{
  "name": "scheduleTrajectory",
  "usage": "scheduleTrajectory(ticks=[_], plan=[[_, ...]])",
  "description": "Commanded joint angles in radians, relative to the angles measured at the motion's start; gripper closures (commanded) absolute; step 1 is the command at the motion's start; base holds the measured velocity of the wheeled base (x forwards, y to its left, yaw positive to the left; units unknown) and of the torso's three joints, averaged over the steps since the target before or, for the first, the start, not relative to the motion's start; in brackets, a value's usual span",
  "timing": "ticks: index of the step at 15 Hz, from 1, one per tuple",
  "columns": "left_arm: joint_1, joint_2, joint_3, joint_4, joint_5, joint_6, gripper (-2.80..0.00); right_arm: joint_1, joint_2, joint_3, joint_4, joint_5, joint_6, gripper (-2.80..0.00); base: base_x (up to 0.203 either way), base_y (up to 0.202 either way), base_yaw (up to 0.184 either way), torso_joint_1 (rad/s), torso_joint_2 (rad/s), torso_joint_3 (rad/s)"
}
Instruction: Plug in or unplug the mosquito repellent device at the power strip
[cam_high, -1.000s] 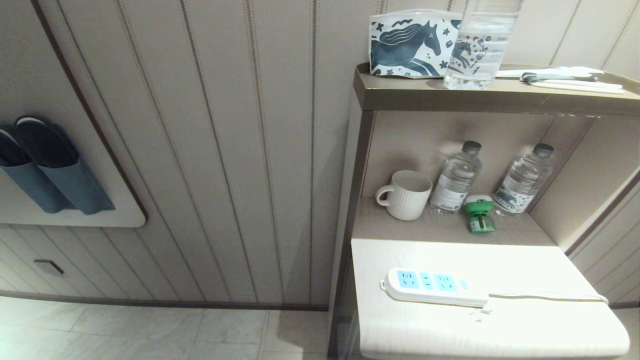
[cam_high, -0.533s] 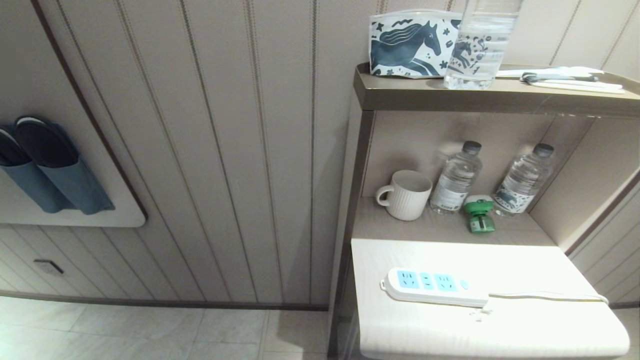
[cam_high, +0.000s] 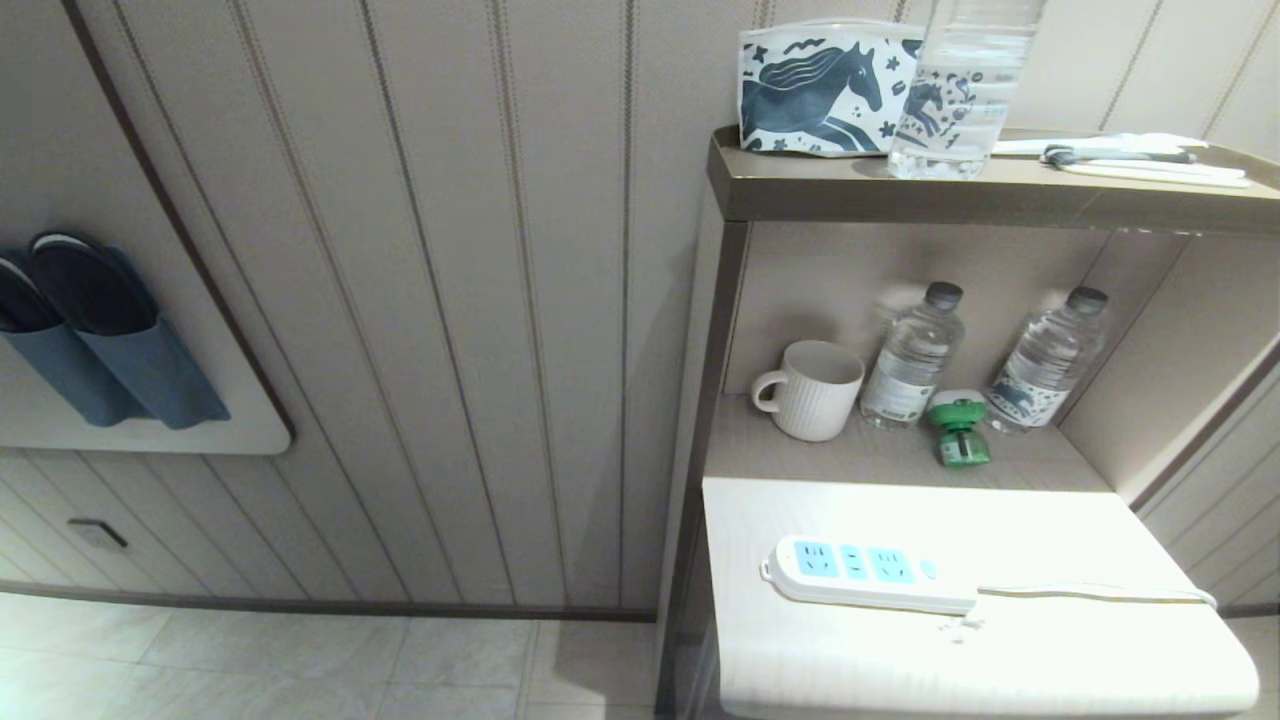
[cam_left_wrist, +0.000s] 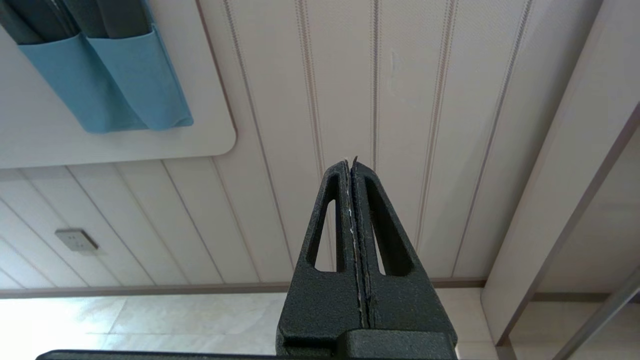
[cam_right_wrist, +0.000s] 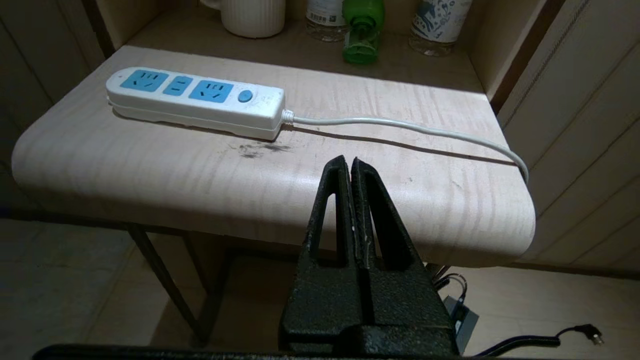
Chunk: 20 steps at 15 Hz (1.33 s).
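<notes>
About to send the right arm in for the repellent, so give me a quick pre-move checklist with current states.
1. Mosquito repellent device located, lying unplugged on the shelf between two water bottles: ok.
2. Power strip sockets free, nothing plugged in: ok.
3. Right gripper empty, ready to grasp: not ok, it is shut and short of the table edge.
4. Left gripper parked facing the wall, shut: ok.
5. Mug apart from the device: ok.
6. Strip powered: cannot tell.

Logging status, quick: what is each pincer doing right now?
Left pincer: closed, holding nothing.
Right pincer: closed, holding nothing.
</notes>
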Motion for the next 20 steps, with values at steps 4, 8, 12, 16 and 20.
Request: scheduleTrajectory(ticks=[4,8,12,16,20], plan=[[0.001,0.000,0.000,-0.001,0.000,0.000,0.00,0.000,0.004,0.001,0.002,-0.033,0.051,0.00,0.000,0.000,0.000,0.000,0.00,0.000],[0.000,0.000,0.000,-0.001,0.000,0.000,0.00,0.001,0.003,0.001,0.002,-0.035,0.053,0.00,0.000,0.000,0.000,0.000,0.00,0.000],[0.000,0.000,0.000,-0.001,0.000,0.001,0.00,0.001,0.003,0.001,0.002,-0.036,0.056,0.00,0.000,0.000,0.000,0.000,0.00,0.000],[0.000,0.000,0.000,-0.001,0.000,0.000,0.00,0.000,0.004,0.001,0.002,-0.036,0.056,0.00,0.000,0.000,0.000,0.000,0.00,0.000],[0.000,0.000,0.000,-0.001,0.000,0.000,0.00,0.000,0.004,0.001,0.002,-0.036,0.057,0.00,0.000,0.000,0.000,0.000,0.00,0.000]])
